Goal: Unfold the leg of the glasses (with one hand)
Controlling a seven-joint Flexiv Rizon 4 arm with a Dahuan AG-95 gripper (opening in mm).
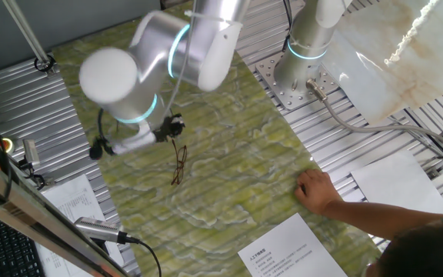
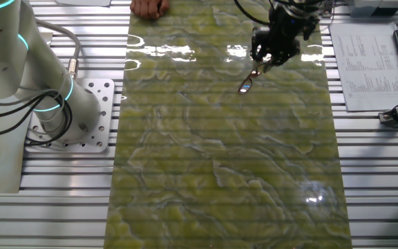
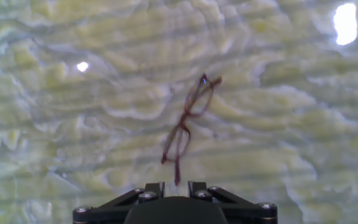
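Note:
The glasses (image 3: 188,121) have a thin reddish-brown wire frame and hang slanted over the green marbled mat. They also show in one fixed view (image 1: 178,165) and in the other fixed view (image 2: 246,84). One leg runs from the frame down into the narrow gap between my black fingers. My gripper (image 3: 176,186) is at the bottom of the hand view, its jaws nearly together around the tip of that leg. It sits just above the glasses in one fixed view (image 1: 172,129) and in the other fixed view (image 2: 268,59). The fingertips themselves are hidden.
A person's bare hand (image 1: 318,191) rests at the mat's edge, also seen in the other fixed view (image 2: 148,7). Printed sheets (image 1: 291,250) lie near it. My own arm's base (image 2: 54,104) stands beside the mat. A keyboard and cables lie along one side.

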